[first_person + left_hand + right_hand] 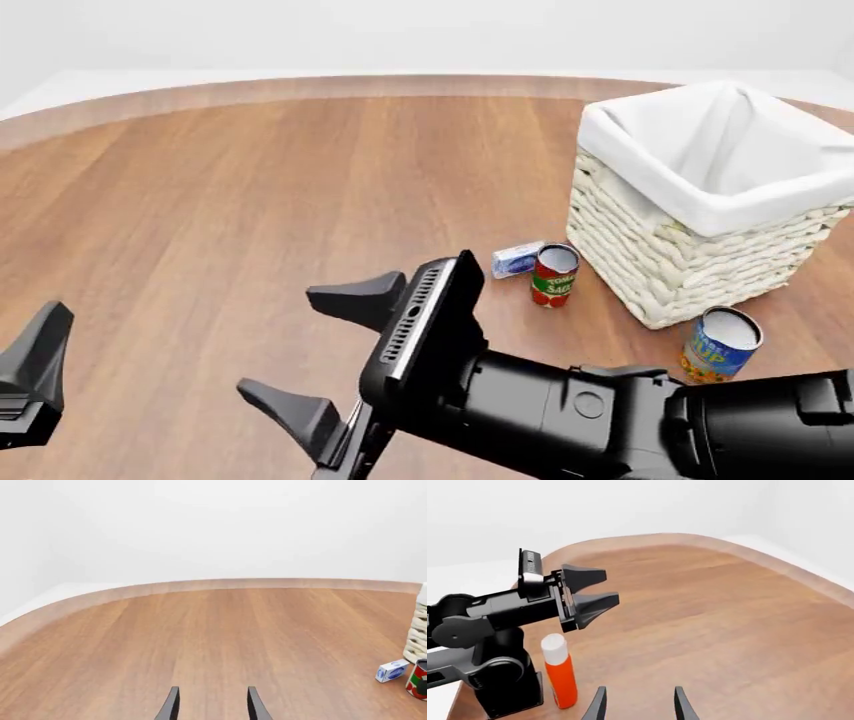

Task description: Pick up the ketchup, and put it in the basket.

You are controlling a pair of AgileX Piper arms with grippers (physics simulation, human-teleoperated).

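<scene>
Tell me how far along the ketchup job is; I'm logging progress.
Done: nothing; the basket shows only its lining. In hand: nothing; the right tool and left tool are both open and empty. Left: everything; the ketchup stands upright on the table beside the left arm's base, ungrasped, so grasping, carrying and dropping it in are all to do.
</scene>
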